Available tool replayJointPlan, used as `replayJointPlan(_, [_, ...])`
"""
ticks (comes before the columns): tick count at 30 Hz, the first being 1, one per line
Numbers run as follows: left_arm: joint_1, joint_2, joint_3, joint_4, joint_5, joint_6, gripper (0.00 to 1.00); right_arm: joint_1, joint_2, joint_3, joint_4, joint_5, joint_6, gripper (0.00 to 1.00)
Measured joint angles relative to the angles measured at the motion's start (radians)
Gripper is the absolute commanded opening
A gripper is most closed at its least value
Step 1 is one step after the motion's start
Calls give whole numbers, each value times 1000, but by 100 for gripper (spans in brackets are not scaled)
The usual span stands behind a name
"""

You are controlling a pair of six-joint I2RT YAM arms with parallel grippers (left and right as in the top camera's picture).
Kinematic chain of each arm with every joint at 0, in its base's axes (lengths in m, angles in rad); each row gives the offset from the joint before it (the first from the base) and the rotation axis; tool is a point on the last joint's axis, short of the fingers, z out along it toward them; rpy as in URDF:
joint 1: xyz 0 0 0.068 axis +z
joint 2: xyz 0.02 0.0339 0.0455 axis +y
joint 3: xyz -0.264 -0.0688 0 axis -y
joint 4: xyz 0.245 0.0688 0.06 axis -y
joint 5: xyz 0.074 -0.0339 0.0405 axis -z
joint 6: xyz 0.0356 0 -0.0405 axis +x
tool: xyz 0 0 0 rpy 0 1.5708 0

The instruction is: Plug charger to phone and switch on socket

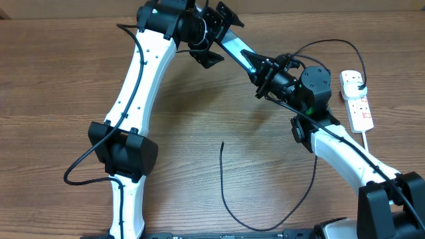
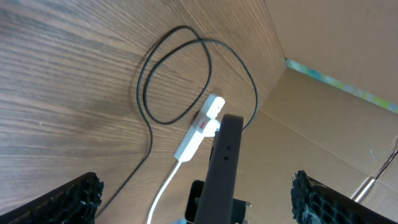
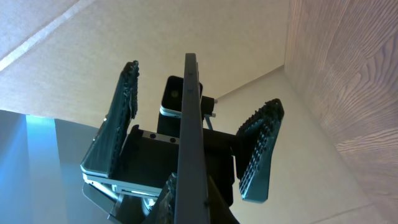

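1 phone [image 1: 240,54], cyan screen lit, hangs tilted above the table [image 1: 60,79], with 1 end clamped in the right gripper [image 1: 261,73]. Its other end sits between the left gripper's [image 1: 219,38] 2 spread fingers [image 2: 68,199], which do not touch it. The charger [image 1: 222,174] lies looped on the wood, its tip free and well apart from the phone. The socket [image 1: 359,106] lies near the right arm.

Soft even light is covering the surface [image 1: 53,73], faint shadow is lying beside the left arm [image 1: 143,79], blue glow is tinting right wrist view.
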Motion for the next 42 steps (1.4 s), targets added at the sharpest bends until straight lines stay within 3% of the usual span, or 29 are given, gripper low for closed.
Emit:
replayJointPlan(23, [-34, 0, 0, 0, -41, -24, 100, -1, 0, 0, -10, 7, 0, 4])
replayJointPlan(42, [-39, 0, 0, -1, -44, -32, 71, -1, 0, 0, -11, 9, 0, 4])
